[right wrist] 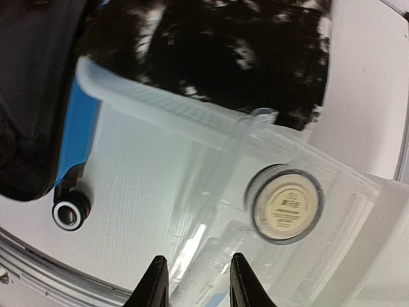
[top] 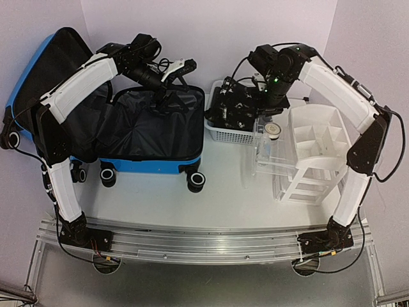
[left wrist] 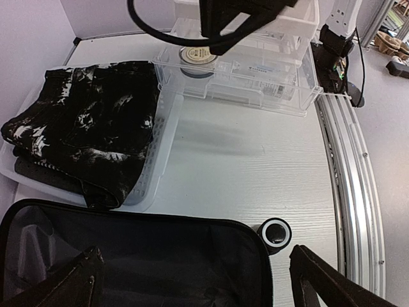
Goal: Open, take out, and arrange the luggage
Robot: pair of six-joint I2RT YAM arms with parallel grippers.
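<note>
Luggage: your luggage [top: 153, 167] lies open at the left of the desk [top: 223, 201], its lid tipped back toward the wall and the black lining facing up.
Left claw: the left claw [left wrist: 198, 281] is spread wide and holds nothing. It hangs over the luggage's far side.
Right claw: the right claw [right wrist: 195, 281] shows a narrow gap with nothing visibly pinched. It hovers above the clear box [top: 271, 157], near the round jar [right wrist: 285, 203].
Unpacked: a black-and-white garment [left wrist: 89, 128] is heaped in the white basket [top: 225, 135]. The white organizer [top: 319, 144] stands at the far right.
Risk, left: if you drop in blind, a finger could hook the loose lining or the zipper band and drag the case.
Risk, lid: nudge the lid and it may fall shut on your arm.
Risk, right: a low pass could knock the jar or shove the light box.
Hidden: with black on black, you can't tell whether anything is left inside the luggage.
Cut off: the wrist view shows only the right fingertips, and from above the arm covers them.
Unclear: what sits in the organizer's compartments.
</note>
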